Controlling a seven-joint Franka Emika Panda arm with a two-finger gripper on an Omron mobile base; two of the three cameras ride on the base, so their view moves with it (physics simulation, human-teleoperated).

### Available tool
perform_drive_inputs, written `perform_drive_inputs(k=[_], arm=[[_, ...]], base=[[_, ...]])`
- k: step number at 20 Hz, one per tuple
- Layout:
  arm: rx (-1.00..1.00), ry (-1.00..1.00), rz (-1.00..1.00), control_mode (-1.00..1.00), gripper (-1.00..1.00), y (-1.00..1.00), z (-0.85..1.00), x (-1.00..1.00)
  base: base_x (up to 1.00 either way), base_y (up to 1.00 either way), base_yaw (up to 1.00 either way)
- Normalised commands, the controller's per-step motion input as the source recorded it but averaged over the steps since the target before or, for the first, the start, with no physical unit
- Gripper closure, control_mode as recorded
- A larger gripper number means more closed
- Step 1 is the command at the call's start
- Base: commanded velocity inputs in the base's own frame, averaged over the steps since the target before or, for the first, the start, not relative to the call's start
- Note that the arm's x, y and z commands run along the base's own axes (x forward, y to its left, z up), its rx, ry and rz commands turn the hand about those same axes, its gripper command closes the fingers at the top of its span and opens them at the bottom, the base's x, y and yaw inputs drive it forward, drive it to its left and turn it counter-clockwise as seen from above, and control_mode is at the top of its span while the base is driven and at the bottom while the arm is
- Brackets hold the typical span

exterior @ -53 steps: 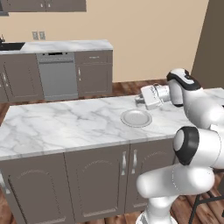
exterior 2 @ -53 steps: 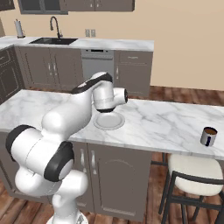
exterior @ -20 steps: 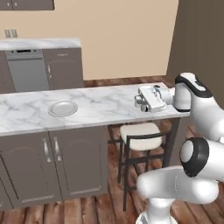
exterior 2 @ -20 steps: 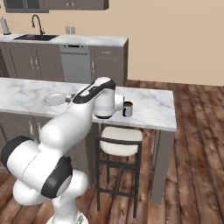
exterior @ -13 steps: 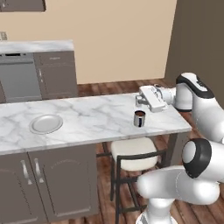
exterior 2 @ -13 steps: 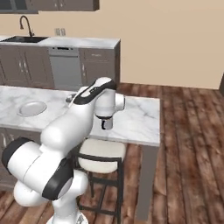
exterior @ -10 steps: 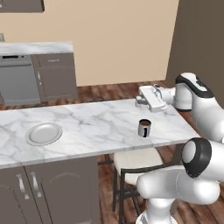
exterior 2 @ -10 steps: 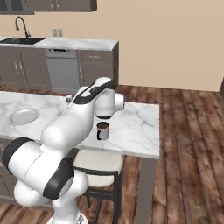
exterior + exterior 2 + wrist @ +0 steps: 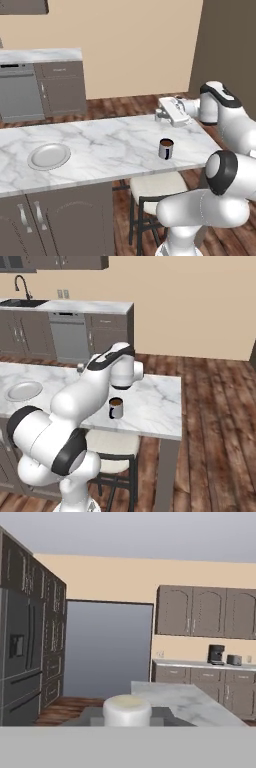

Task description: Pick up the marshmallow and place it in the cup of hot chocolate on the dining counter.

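1. I'm in the carry step: the gripper (image 9: 159, 115) sits above the far edge of the dining counter (image 9: 100, 150), the hand lying roughly level and pointing across the room, not down.
2. Jaws are closed down tight, and in the hand view a white rounded lump sits right between the fingertips; I read that as the marshmallow (image 9: 127, 710), held in the grip.
3. The cup of hot chocolate (image 9: 166, 148) stands upright on the marble near the counter's right end, dark liquid showing, handle toward the front edge. It's near the gripper but clearly apart, on the side closer to my base.
4. The grey plate (image 9: 49, 156) lies well off to the left and looks bare.
5. Next I'd judge I need to draw the hand back toward me until it's over the cup's mouth, tip it downward, then let go.
6. That cup is narrow; release off-centre and the marshmallow could land on the marble.
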Motion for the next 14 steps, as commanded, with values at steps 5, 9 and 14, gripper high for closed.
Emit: perform_drive_inputs(k=[5,9,14], arm=[[0.0,0.01,-0.27,-1.0,1.0,-0.39,-0.03,0.43],[0.0,0.02,-0.17,-1.0,1.0,-0.63,-0.13,0.27],[0.0,0.0,-0.02,-1.0,1.0,-0.63,-0.14,0.03]], base=[[0.0,0.0,0.0],[0.0,0.0,0.0],[0.0,0.0,0.0]])
